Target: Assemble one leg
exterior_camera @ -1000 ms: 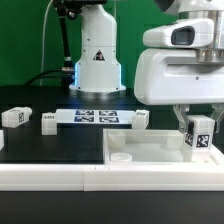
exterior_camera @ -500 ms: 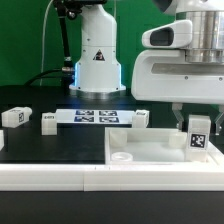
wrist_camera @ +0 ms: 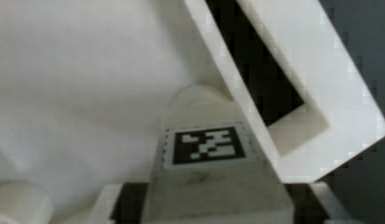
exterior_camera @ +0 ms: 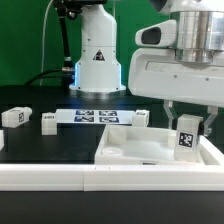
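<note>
White plastic makes up nearly everything here: the leg (exterior_camera: 186,138), a short rectangular post with a black-and-white tag on its face, is clamped upright in the gripper (exterior_camera: 187,127) at the exterior view's right, over the large flat white panel (exterior_camera: 140,150). The gripper's two fingers flank the post on either side, so the leg sits directly between them, with its tagged face turned toward the exterior camera. Whether its lower end touches the panel cannot be told from that view.

In the wrist view the leg (wrist_camera: 210,160) fills the middle, its tag plainly readable, and dark fingers (wrist_camera: 128,200) show at each side of it, pressed against its flanks. Beyond the leg lies the panel (wrist_camera: 82,90) with its raised rim (wrist_camera: 278,80) running diagonally, black worktop showing past it.

The panel rests on the black worktop (exterior_camera: 50,150) near the front, tilted askew to the table edge, with a round socket (exterior_camera: 120,136) at its far left corner. Further back, the marker board (exterior_camera: 95,116) lies flat, with small white tagged parts beside it: one (exterior_camera: 48,122) just left of it, another (exterior_camera: 15,117) well to the left, and one (exterior_camera: 142,118) at its right end.
</note>
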You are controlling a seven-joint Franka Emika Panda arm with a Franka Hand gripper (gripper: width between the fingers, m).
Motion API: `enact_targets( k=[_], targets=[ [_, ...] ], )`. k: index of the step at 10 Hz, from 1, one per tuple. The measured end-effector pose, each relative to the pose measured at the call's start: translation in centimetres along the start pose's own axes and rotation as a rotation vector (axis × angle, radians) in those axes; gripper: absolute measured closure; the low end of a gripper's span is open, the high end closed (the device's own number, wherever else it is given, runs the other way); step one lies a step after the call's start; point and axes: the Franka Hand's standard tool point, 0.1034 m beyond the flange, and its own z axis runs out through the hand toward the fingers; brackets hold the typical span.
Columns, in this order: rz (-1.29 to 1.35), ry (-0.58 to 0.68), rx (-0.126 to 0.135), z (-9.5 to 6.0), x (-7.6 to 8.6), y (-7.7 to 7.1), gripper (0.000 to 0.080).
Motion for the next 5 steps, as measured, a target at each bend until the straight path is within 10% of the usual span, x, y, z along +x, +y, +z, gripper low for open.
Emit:
enact_targets(
  k=[3, 5],
  targets=[
    [0.063, 0.010, -0.016, 0.00, 0.36, 0.62, 0.0495],
    [0.062, 0.010, -0.016, 0.02, 0.34, 0.60, 0.0224]
  ],
)
